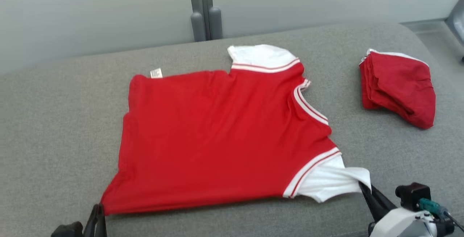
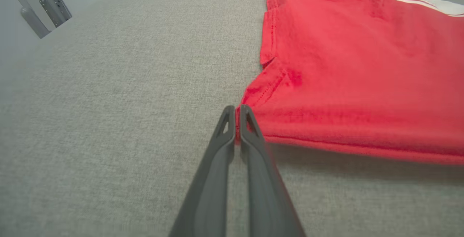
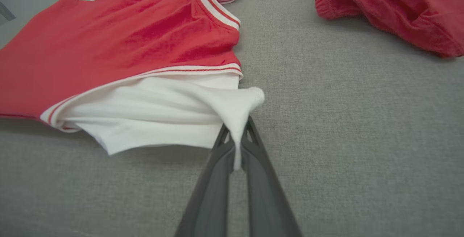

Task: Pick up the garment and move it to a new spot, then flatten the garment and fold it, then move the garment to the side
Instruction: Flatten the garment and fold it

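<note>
Red T-shirt (image 1: 224, 135) lies spread mid-cushion (image 1: 54, 121), mostly flat. Left gripper (image 2: 236, 117) pinched on the near-left hem corner; right gripper (image 3: 236, 132) clamped on the near white sleeve (image 3: 163, 113). Judged: flattening stage; fold and side move outstanding. Folded red garment (image 1: 398, 88) far right.

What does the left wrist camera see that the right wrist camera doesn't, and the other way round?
Of the two, the left wrist view has the left gripper shut on the red shirt's hem corner. The right wrist view has the right gripper shut on the shirt's white sleeve, plus a second red garment, folded, lying apart. Both share the red shirt spread on the grey cushion.
</note>
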